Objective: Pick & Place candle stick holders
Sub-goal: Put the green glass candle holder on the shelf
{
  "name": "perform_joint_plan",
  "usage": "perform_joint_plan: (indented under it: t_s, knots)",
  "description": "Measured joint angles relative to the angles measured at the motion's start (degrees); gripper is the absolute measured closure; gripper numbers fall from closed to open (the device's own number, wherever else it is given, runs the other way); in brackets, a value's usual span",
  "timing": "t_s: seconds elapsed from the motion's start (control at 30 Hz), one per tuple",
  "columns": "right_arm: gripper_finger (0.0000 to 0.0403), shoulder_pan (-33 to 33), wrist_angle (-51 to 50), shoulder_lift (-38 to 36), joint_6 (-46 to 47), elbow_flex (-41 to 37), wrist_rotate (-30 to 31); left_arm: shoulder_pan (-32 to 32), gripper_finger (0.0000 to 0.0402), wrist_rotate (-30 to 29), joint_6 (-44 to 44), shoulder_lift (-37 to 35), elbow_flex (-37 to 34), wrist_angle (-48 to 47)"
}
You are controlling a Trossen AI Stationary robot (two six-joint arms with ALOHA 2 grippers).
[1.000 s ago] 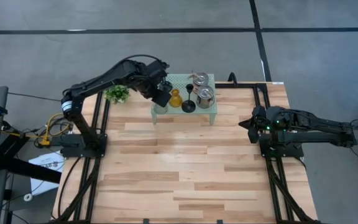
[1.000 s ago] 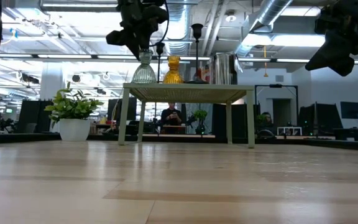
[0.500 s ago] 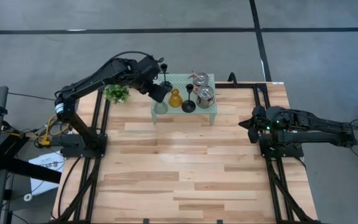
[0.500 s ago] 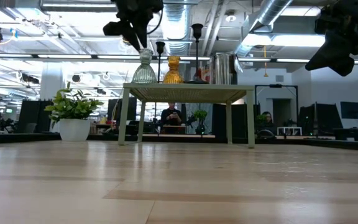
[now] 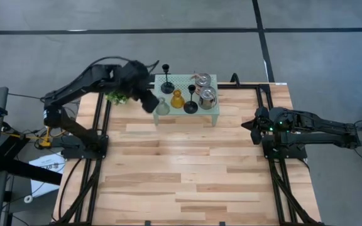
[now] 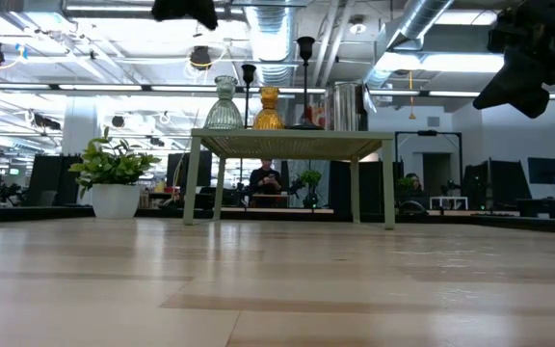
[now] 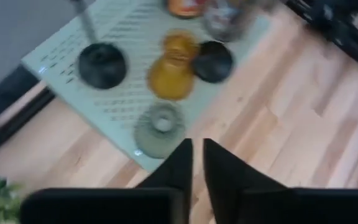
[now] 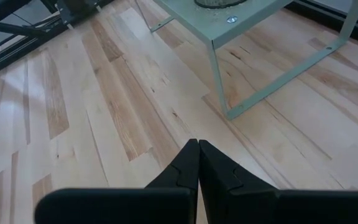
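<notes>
High view: left gripper [image 5: 148, 102] (jaws nearly together, empty) hangs just beside the pale green holder [image 5: 162, 108].

open wooden tabletop [image 5: 187, 169] lies before me, free for passage. the small green stand [image 5: 213, 112] at the far edge is crowded with holders; the pale green glass [image 5: 162, 107] stands just beside my left gripper [image 5: 148, 102], the potted plant [image 5: 118, 95] beneath my arm.

Two black stemmed holders [image 5: 167, 69], one amber holder [image 5: 176, 99], one green holder [image 5: 162, 107], two silvery jars [image 5: 207, 96]
</notes>
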Motion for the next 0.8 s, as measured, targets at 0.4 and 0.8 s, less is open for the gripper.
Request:
perform_joint_plan:
  t_s: [0.4, 0.8]
  knots:
    - [0.0403, -0.01, 0.00, -0.02, -0.02, 0.00, 1.44, -19.76, 0.0399, -16.06, -3.02, -0.71, -5.58, 2.07]
    - [0.0403, 0.01, 0.00, -0.01, 0.10, -0.01, 1.42, -21.84, 0.0400, -24.44, -4.55, -6.19, -26.48, 18.93]
